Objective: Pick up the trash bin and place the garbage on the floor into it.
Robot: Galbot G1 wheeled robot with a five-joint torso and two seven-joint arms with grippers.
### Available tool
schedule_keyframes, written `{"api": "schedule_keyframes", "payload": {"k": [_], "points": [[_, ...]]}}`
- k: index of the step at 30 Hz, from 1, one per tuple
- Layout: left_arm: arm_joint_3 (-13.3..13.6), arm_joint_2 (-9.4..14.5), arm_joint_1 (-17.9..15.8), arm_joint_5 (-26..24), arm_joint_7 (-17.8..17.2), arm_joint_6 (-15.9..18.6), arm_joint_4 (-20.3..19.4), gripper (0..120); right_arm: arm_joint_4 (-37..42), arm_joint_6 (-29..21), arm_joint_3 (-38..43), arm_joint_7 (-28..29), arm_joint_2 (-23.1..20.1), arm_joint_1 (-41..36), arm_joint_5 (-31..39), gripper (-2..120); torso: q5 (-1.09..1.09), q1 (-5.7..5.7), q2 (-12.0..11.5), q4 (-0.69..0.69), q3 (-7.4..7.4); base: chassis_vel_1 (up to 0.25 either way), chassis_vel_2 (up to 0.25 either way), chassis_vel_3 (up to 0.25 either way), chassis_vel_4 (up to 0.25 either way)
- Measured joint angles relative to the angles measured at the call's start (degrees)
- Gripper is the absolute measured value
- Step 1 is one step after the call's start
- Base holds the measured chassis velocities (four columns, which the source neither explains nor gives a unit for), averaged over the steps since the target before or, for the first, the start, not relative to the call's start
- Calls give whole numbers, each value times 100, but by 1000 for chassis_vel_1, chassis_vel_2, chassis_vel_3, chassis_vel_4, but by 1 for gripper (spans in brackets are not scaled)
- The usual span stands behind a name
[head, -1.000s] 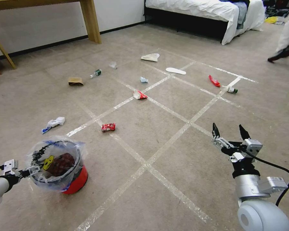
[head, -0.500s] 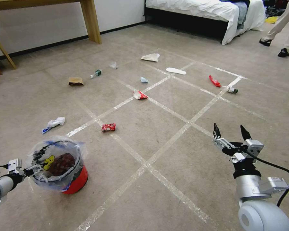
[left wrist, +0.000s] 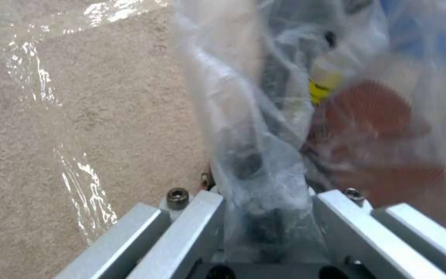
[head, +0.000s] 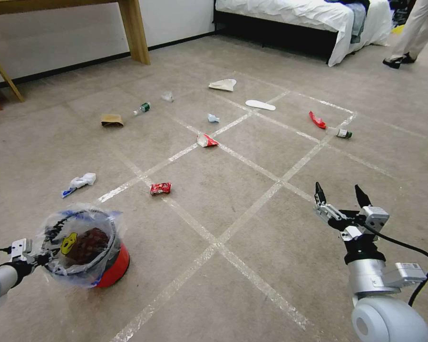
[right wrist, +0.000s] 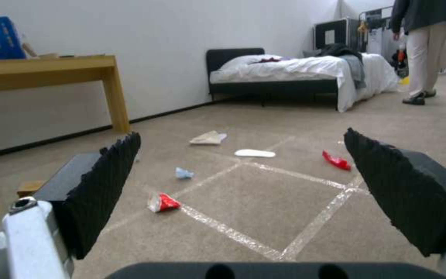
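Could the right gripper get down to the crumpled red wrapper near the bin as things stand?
Probably yes: the right gripper is open, and bare floor lies between it and the red wrapper.

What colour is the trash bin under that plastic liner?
Red: the trash bin shows red below the clear liner, best in the head view.

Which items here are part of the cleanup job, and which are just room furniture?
Job: small round red plastic bin with clear bag liner, clamped by left end effector; red snack wrapper; tan paper bag; open right end effector.
Bystanders: wooden table; white bed.
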Motion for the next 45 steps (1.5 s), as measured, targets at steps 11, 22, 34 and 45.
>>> {"api": "schedule_keyframes", "payload": {"k": [11, 22, 34, 45], "points": [[-395, -130, 97, -449, -343, 208, -399, 1, 2, 21, -23, 43, -20, -21, 88, 100, 1, 0, 0, 1, 0, 0, 0, 0, 0], [-714, -155, 262, -821, -623, 352, -1017, 1, -18, -120, 61, 104, -129, 111, 301, 100, 3, 0, 0, 1, 0, 0, 0, 0, 0], [-884, -146, 252, -1096, -810, 364, -1415, 1, -76, -327, -37, 146, -145, 230, 400, 100, 2, 0, 0, 2, 0, 0, 0, 0, 0], [-1038, -137, 265, -1315, -875, 359, -1462, 1, 24, -482, -8, 212, -162, 288, 445, 100, 2, 0, 0, 2, 0, 0, 0, 0, 0]]}}
